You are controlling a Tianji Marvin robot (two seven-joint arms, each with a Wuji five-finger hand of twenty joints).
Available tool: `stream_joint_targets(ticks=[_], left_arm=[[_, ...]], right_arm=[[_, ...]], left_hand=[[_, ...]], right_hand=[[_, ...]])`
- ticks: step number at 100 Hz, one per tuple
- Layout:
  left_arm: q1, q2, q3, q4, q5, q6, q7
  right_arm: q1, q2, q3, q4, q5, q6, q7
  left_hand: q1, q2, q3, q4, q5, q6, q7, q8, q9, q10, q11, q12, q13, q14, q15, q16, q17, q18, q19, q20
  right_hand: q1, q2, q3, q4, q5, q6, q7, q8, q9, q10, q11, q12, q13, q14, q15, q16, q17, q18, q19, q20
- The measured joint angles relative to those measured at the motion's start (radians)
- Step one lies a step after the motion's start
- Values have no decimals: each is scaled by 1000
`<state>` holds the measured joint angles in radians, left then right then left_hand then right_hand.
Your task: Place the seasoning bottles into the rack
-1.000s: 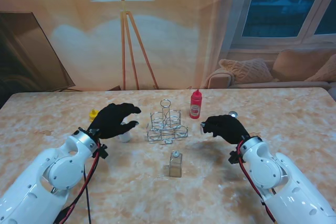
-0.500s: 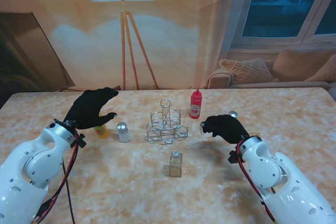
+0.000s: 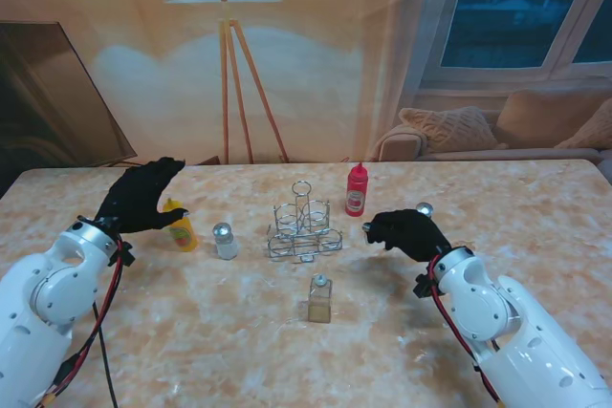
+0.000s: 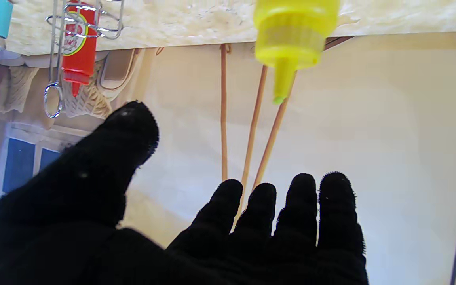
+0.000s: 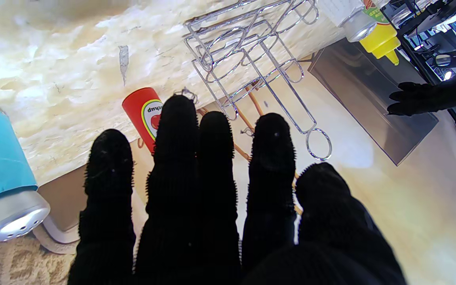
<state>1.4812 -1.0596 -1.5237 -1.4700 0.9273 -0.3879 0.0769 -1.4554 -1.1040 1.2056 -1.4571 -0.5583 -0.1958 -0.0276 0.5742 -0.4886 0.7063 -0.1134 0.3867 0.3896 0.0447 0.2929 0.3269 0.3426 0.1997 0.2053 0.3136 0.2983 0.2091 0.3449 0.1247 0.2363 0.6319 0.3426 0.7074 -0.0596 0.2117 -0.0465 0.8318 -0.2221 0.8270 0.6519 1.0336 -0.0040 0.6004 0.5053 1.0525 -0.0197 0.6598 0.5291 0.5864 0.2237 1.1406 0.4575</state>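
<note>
Wire, chrome, bare: the rack (image 3: 304, 228) stands at the middle of the marble table (image 3: 535, 236) with every ring unfilled, so nothing appears placed yet.
Stand view, bottles: the yellow bottle (image 3: 181, 226) and the white shaker (image 3: 225, 241) stand at nine o'clock of the rack; the red ketchup bottle (image 3: 356, 189) at two o'clock; a clear shaker (image 3: 319, 298) at six o'clock, well apart; a silver cap (image 3: 424, 207) shows behind the right hand (its body is hidden).
Stand view, hands: the left hand (image 3: 141, 197) hovers with fingers spread, just beside the yellow bottle and gripping nothing; the right hand (image 3: 405, 232) is loosely curled, holding nothing.
Left wrist view: the fingers (image 4: 303, 213) are apart, with the yellow bottle (image 4: 291, 35) ahead of them, untouched.
Right wrist view: fingers (image 5: 184, 166) extended side by side; a blue shaker (image 5: 2, 170) close by, the rack (image 5: 247, 59) beyond.
Remaining: apparently all bottles; judging by the approach, the yellow one is likely first.
</note>
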Motion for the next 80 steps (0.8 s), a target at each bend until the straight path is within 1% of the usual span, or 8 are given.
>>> stream_joint_targets(ticks=[14,27,36,40,48,55,64,80], left_arm=[[-16,5,-1,35,-13,10,-34],[-42,9,12,86,-33,25,-40],[-54,10,24,106,-74,52,-53],[-60,10,31,116,-80,62,-54],[-74,10,42,142,-87,73,-54],[-85,8,50,162,-119,81,-61],[-98,7,59,180,-170,92,-84],[-124,7,82,208,-173,118,-113]], right_arm=[[4,0,-4,4,1,1,2],[6,0,-6,6,1,1,3],[7,0,-6,6,0,1,3],[7,0,-6,6,-1,1,3],[7,0,-6,6,-1,1,2],[7,0,-6,6,-1,1,2],[7,0,-6,7,-1,1,3],[7,0,-6,7,-1,1,3]], left_hand=[[-25,-21,12,0,-1,5,-1,0,-1,2,-9,-2,-17,0,-1,-10,-4,0,-11,-7],[-28,-26,14,0,-2,10,-1,0,-1,4,-11,-2,-19,0,-1,-10,-4,0,-12,-13],[-39,-27,26,-1,-2,15,-1,0,-1,12,-11,-2,-19,0,-1,-10,-4,0,-12,-13],[-39,-27,26,-2,-2,15,-1,0,-1,15,-11,-2,-19,0,-1,-10,-4,0,-12,-13],[-39,-27,36,-9,-2,16,-1,0,-1,15,-11,-2,-19,3,-1,-10,-4,0,-12,-13],[-39,-27,36,-9,-2,19,-1,0,-1,16,-11,-2,-19,19,-1,-10,-4,0,-12,-13],[-39,-27,37,-9,-2,20,-1,0,-1,16,-11,3,-19,20,-1,-10,-4,0,-17,-13],[-39,-27,37,-9,0,20,-1,0,1,16,-11,15,-19,21,-1,-10,-4,1,-21,-13]], right_hand=[[0,0,0,0,0,0,0,0,0,0,0,0,0,0,0,0,0,0,0,0],[0,0,0,0,0,0,0,0,0,0,0,0,0,0,0,0,0,0,0,0],[0,0,0,0,0,0,0,0,0,0,0,0,0,0,0,0,0,0,0,0],[0,0,0,0,0,0,0,0,0,0,0,0,0,0,0,0,0,0,0,0],[0,0,0,0,0,0,0,0,0,0,0,0,0,0,1,0,0,0,0,0],[0,0,0,0,0,0,0,0,0,0,0,0,0,0,9,0,0,0,0,0],[0,0,0,0,0,0,0,0,0,0,0,0,0,0,9,0,0,0,0,0],[0,0,0,0,0,0,0,0,0,0,0,0,0,0,10,0,0,0,0,0]])
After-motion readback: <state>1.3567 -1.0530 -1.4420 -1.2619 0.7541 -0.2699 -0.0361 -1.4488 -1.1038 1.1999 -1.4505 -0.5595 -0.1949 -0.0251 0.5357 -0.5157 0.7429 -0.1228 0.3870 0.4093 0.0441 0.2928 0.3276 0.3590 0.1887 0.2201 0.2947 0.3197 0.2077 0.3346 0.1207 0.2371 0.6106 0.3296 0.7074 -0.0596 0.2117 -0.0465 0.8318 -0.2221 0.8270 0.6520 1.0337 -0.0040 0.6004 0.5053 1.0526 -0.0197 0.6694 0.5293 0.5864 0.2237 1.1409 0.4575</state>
